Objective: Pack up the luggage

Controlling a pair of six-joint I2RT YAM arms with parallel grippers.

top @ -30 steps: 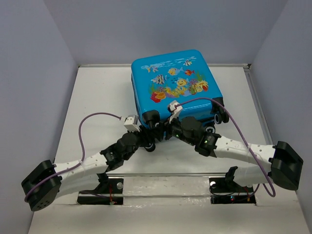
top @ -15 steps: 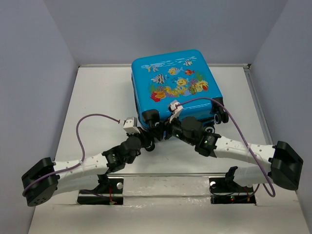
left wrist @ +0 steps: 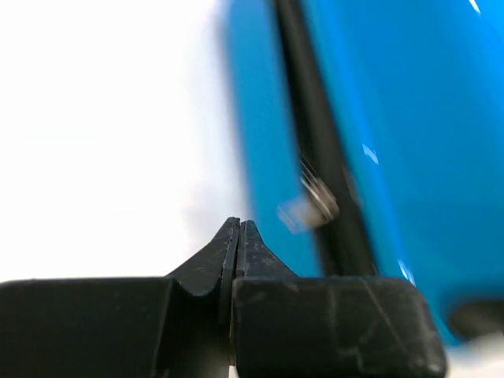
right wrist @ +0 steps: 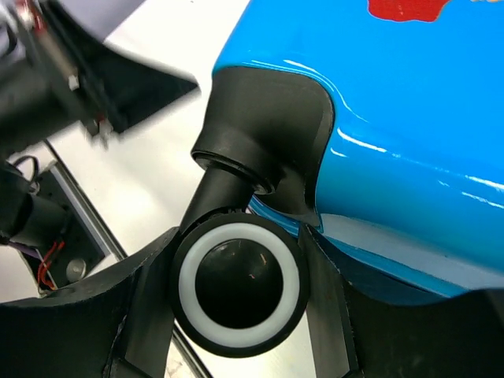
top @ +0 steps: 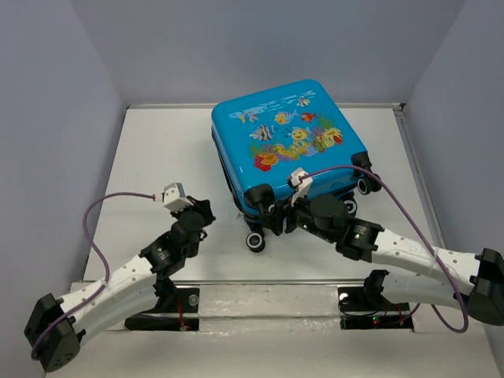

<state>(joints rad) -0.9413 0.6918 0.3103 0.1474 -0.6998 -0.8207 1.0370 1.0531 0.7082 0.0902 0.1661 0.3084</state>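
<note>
The luggage (top: pixel 291 138) is a bright-blue fish-print suitcase. It lies closed and flat at the back middle of the table, its wheels toward me. My right gripper (top: pixel 276 215) holds the black-and-white wheel (right wrist: pixel 236 287) at the suitcase's near-left corner, one finger on each side of it. The blue shell (right wrist: pixel 402 110) fills the upper right of that view. My left gripper (top: pixel 203 211) is shut and empty, a little left of the suitcase. Its closed gripper tip (left wrist: pixel 238 227) points at the black zipper seam (left wrist: pixel 315 134), where a blurred metal zipper pull (left wrist: pixel 315 201) hangs.
Another wheel (top: pixel 254 241) rests on the table just in front of my right gripper. Two more wheels (top: pixel 364 186) sit at the suitcase's near-right corner. Grey walls close in the white table (top: pixel 157 150) at left, back and right. A metal rail (top: pixel 268 282) runs along the near edge.
My left arm has drawn back to the left, away from the suitcase's near-left corner. My right gripper has moved right with the wheel, and the suitcase has turned a little.
</note>
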